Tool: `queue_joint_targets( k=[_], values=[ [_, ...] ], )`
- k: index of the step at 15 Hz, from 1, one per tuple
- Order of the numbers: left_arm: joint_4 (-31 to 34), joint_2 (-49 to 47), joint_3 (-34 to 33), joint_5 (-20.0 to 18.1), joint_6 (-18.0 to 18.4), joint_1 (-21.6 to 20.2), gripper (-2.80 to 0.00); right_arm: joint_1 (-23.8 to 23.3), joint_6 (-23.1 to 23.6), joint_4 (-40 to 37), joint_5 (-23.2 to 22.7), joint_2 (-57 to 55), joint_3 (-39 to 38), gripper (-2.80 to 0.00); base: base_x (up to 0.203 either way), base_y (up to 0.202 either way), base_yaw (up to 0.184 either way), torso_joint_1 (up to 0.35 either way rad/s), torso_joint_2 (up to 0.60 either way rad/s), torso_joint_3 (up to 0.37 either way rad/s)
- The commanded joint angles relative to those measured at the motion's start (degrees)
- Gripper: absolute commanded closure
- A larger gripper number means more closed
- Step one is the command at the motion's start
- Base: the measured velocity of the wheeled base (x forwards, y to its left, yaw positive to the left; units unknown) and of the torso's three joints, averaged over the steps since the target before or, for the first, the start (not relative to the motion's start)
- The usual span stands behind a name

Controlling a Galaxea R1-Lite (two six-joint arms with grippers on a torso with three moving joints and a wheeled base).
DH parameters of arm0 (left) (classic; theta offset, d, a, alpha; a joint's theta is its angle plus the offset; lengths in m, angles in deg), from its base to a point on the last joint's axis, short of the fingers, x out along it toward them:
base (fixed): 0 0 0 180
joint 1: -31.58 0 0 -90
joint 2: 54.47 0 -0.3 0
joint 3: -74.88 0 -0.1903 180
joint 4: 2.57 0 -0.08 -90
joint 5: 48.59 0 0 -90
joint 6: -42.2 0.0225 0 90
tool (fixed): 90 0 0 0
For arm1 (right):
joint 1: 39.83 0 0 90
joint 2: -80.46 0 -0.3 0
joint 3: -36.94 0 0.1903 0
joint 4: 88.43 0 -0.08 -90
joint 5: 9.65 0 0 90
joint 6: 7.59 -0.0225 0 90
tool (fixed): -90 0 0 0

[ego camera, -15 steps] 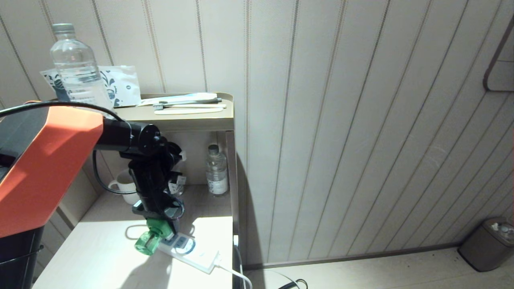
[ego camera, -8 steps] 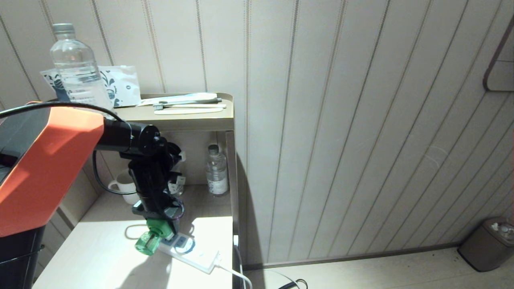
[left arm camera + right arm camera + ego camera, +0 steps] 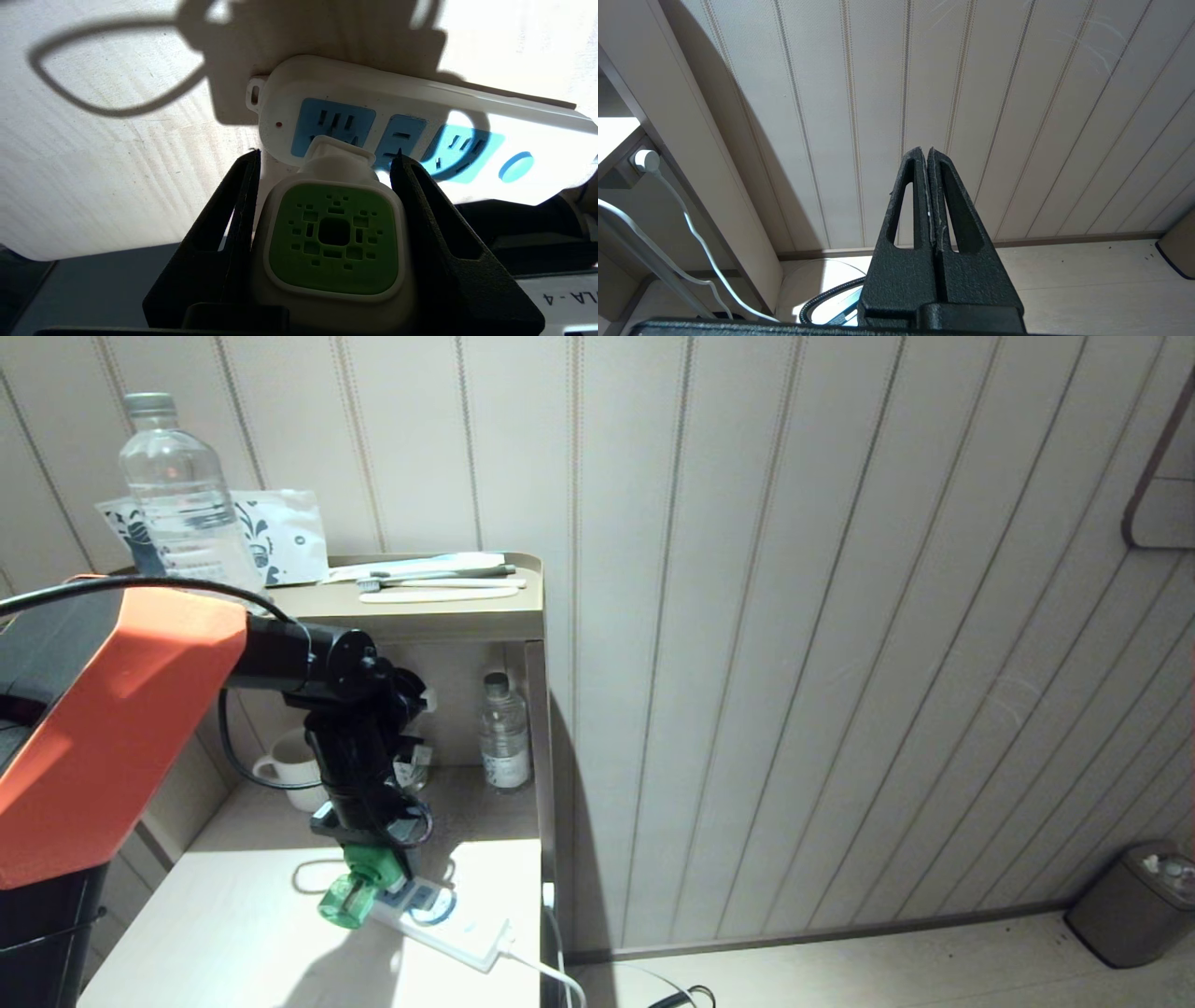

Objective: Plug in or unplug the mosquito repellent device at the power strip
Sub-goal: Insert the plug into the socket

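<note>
My left gripper (image 3: 372, 870) points down at the table and is shut on the mosquito repellent device (image 3: 358, 891), with one black finger on each side of its white body. In the left wrist view the device (image 3: 332, 238) shows its green vented face. Its white plug end sits against the first blue socket at the end of the power strip (image 3: 420, 116), and the prongs are hidden. The white power strip (image 3: 453, 924) lies flat near the table's right edge. My right gripper (image 3: 927, 151) is shut on nothing and parked low, facing the panelled wall.
A white mug (image 3: 291, 770) and a small water bottle (image 3: 504, 733) stand at the back of the table (image 3: 215, 933). The shelf (image 3: 439, 616) above holds a large water bottle (image 3: 177, 499) and a toothbrush (image 3: 439, 582). The strip's cord (image 3: 551, 975) drops off the table. A bin (image 3: 1134, 901) stands on the floor.
</note>
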Motion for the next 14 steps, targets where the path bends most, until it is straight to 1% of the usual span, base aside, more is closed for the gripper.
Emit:
queue_joint_targets(
  k=[1,4,7,9,11,14],
  values=[
    [-0.1,-0.3,-0.2,0.1,-0.1,0.0,0.0,0.0,0.0,0.0,0.0,0.0,0.0,0.0,0.0,0.0,0.0,0.0,0.0,0.0],
    [-0.1,-0.3,-0.1,0.1,-0.4,0.0,0.0,0.0,0.0,0.0,0.0,0.0,0.0,0.0,0.0,0.0,0.0,0.0,0.0,0.0],
    [-0.3,-0.7,0.0,0.1,-2.2,0.0,0.0,0.1,0.0,0.0,0.0,0.0,0.0,0.0,0.0,0.0,0.0,0.0,0.0,0.0],
    [-1.6,-0.7,0.1,0.5,-4.3,0.0,0.0,0.0,0.0,0.0,0.0,0.0,0.0,0.0,0.0,0.0,0.0,0.0,0.0,0.0],
    [-2.1,-0.7,-0.2,2.1,-4.7,0.0,0.0,0.0,0.0,0.0,0.0,0.0,0.0,0.0,0.0,0.0,0.0,0.0,0.0,0.0],
    [-2.7,-0.4,-0.3,2.4,-4.6,0.0,0.0,0.0,0.0,0.0,0.0,0.0,0.0,0.0,0.0,0.0,0.0,0.0,0.0,0.0]
  ],
)
